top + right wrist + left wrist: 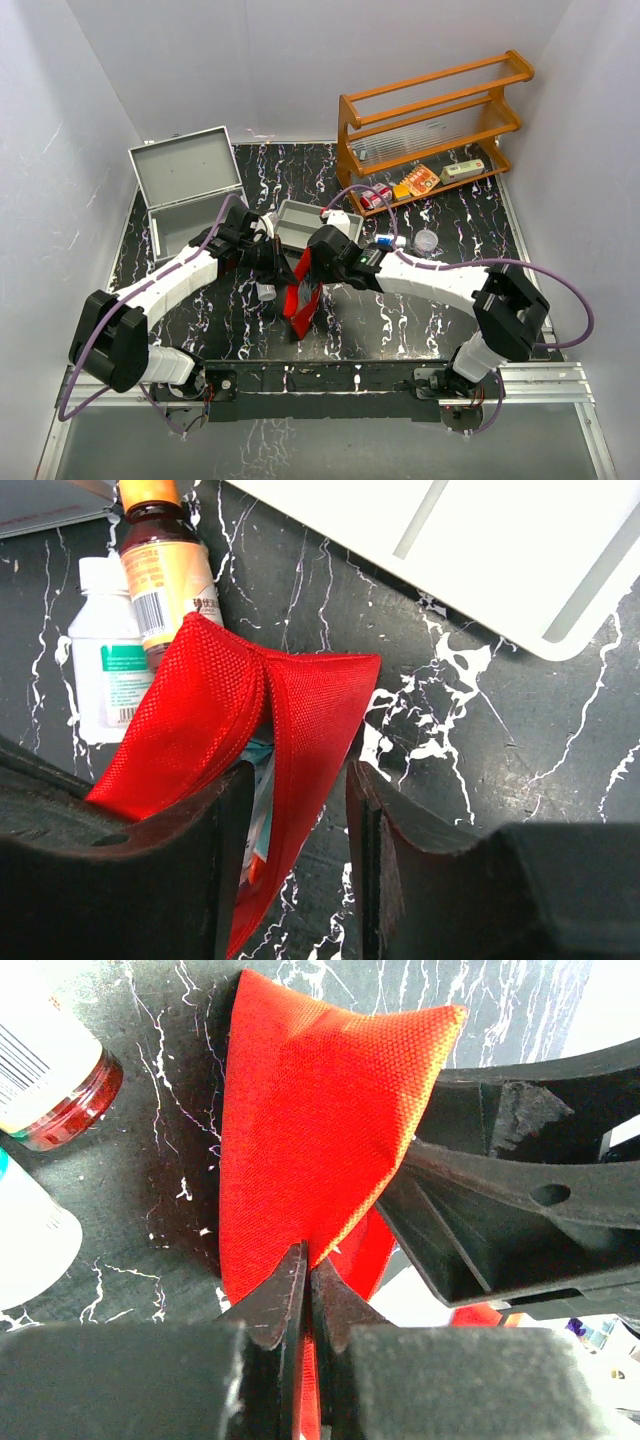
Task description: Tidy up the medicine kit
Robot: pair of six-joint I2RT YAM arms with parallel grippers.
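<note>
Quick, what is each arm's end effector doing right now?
Left end effector: closed, pinching the red pouch.
Right end effector: open, straddling the pouch's edge, not clamped.

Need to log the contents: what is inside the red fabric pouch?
The open mouth of the red fabric pouch shows, in the right wrist view, only a sliver of a pale, teal-marked item. Its fabric walls cover everything else inside.

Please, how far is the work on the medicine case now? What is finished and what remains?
Done: the case lid is open. In hand: the left claw pinches the red pouch, and the right claw stands open around its edge. Left: the pouch, two bottles beside it and the boxes on the wooden rack are all outside the case, so the job looks early.
</note>
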